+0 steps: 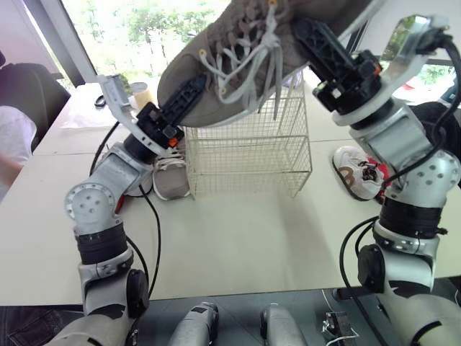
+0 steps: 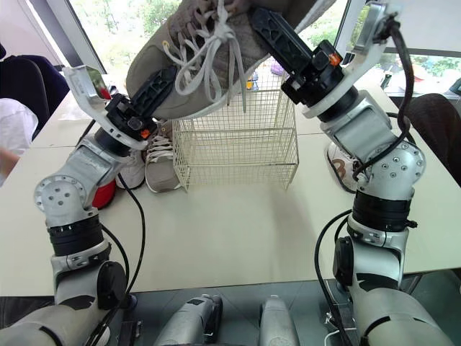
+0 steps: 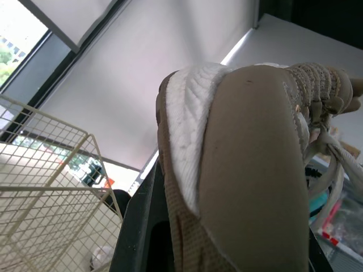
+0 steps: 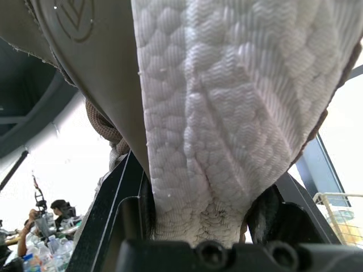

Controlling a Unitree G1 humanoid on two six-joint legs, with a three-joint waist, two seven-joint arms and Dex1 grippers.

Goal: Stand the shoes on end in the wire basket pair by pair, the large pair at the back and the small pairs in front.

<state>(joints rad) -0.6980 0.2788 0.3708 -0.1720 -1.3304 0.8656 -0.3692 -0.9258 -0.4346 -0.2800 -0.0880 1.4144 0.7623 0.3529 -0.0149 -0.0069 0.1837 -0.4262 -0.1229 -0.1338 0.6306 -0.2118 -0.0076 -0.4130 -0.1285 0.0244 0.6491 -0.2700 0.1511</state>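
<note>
A large grey-tan shoe (image 1: 238,54) with white laces and a white sole (image 4: 227,113) hangs in the air above the cream wire basket (image 1: 248,148), toe toward my left. My left gripper (image 1: 186,94) is shut on its toe end (image 3: 244,170). My right gripper (image 1: 320,43) is shut on its heel end, with black fingers (image 4: 108,215) on either side of the sole. The basket stands on the white table (image 1: 238,238) and looks empty inside. Another tan shoe (image 1: 171,176) lies on the table by the basket's left side. A small white and red shoe (image 1: 358,171) lies to the basket's right.
More small shoes, white (image 2: 133,169) and red (image 2: 106,193), lie left of the basket behind my left arm. A cup (image 1: 142,94) stands at the back left. A person's white sleeve (image 1: 11,148) shows at the left edge, beside a dark chair (image 1: 29,90).
</note>
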